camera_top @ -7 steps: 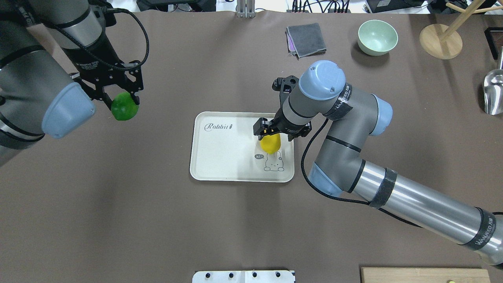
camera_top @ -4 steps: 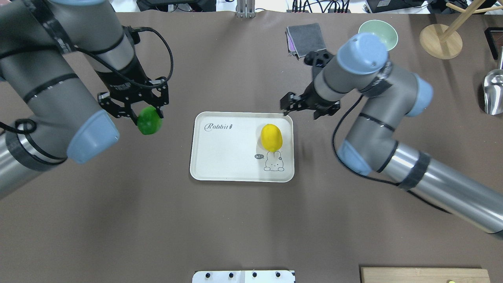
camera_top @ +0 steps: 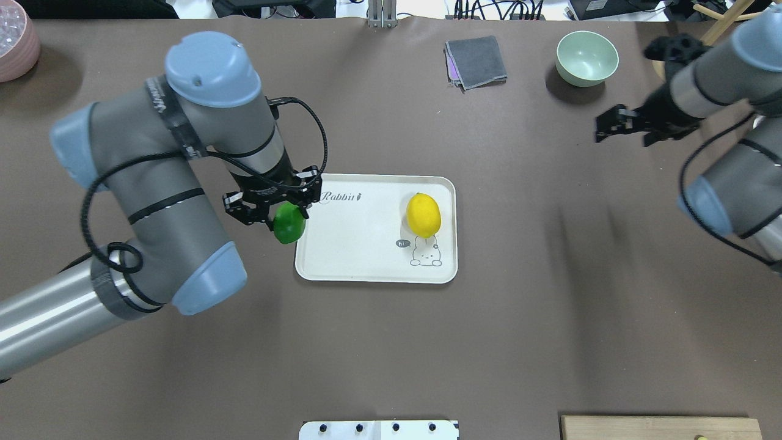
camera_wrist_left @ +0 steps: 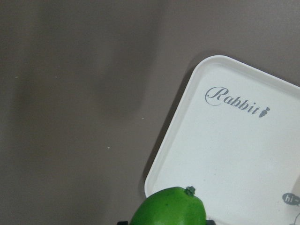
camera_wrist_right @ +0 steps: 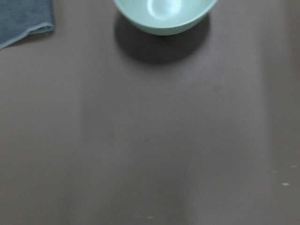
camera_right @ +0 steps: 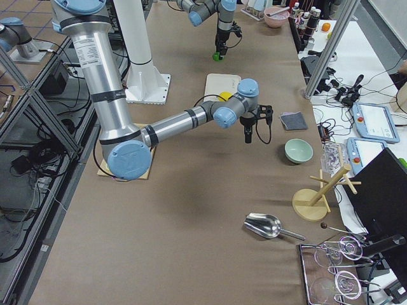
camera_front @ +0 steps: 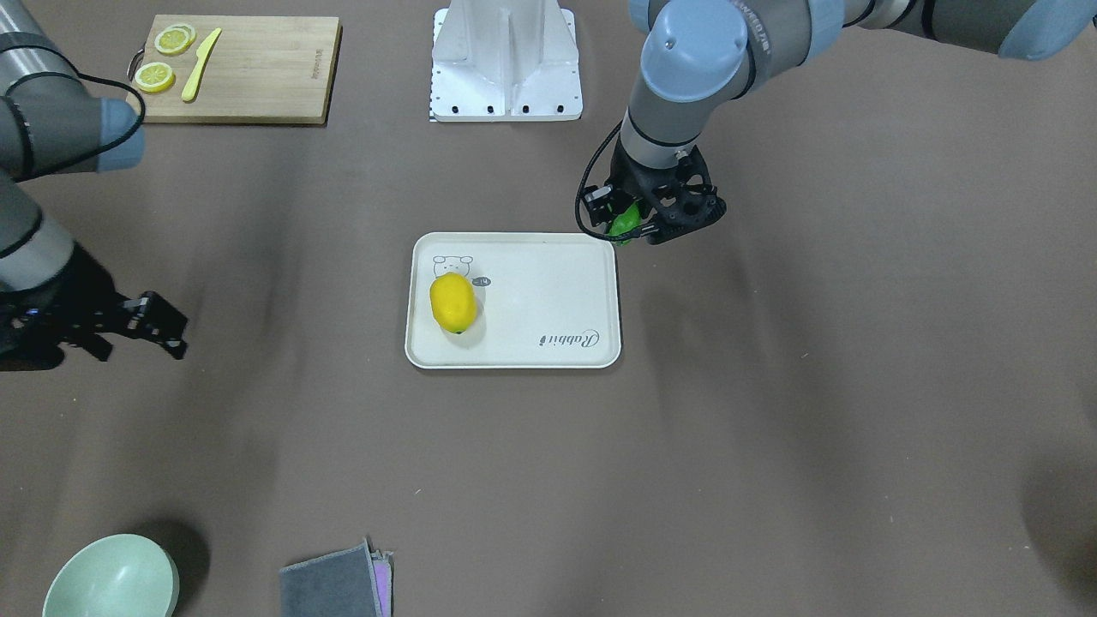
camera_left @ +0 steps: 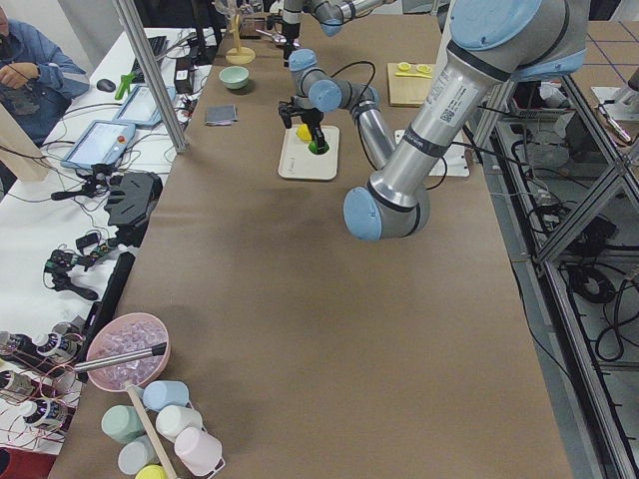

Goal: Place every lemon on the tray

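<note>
The yellow lemon (camera_top: 423,214) lies on the right part of the off-white tray (camera_top: 360,250), above the small animal drawing; it also shows in the front view (camera_front: 452,302) on the tray (camera_front: 548,291). My left gripper (camera_top: 282,215) is shut on the green lemon (camera_top: 289,227) and holds it at the tray's left edge. The left wrist view shows the green lemon (camera_wrist_left: 171,206) over the tray's corner (camera_wrist_left: 243,154). My right gripper (camera_top: 623,133) is open and empty, far right of the tray, near the bowl.
A mint green bowl (camera_top: 587,57) and a folded grey cloth (camera_top: 476,61) sit at the far side. A wooden stand (camera_top: 684,61) and a metal scoop (camera_top: 767,143) are at the right. A cutting board (camera_front: 244,64) with lemon slices lies near the robot base.
My right gripper let go of the yellow lemon on the tray and drew back far to the right. My left arm carried the green lemon rightward to the tray's left edge.
</note>
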